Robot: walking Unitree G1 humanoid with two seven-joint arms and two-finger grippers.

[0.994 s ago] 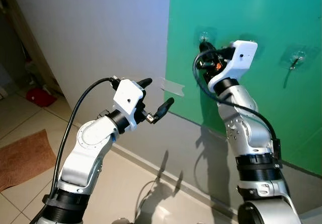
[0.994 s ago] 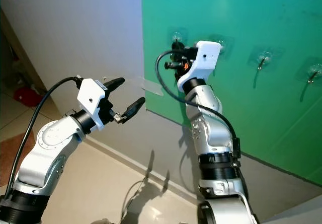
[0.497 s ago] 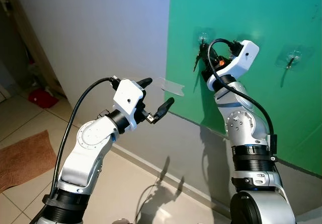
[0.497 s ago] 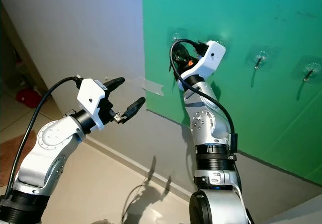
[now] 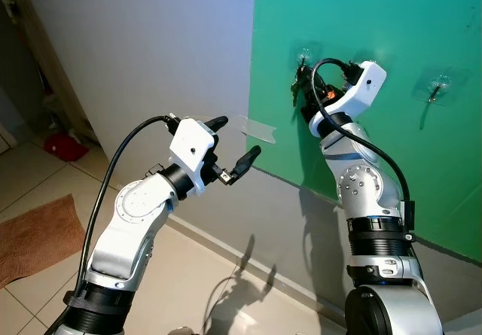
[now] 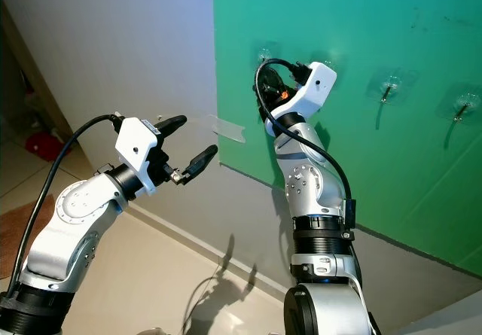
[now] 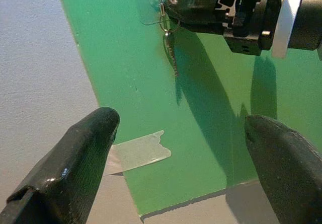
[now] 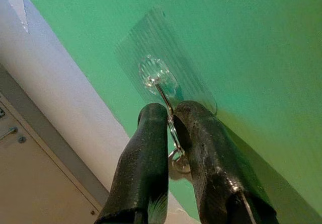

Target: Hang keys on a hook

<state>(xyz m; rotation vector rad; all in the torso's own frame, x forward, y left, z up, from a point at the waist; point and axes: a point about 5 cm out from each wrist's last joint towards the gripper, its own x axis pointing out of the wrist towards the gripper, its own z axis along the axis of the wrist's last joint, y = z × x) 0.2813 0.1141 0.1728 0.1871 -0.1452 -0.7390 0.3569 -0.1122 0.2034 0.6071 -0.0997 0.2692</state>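
Two fingers of my right gripper pinch the keys by their thin ring at the hook; light, dangling, slippery metal.

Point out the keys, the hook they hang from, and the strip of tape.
keys [image 7: 171, 53], left wrist view, on the dangling key's blade.
hook [image 8: 162, 94], right wrist view, on its wire stem.
strip of tape [image 7: 141, 152], left wrist view, on its middle.
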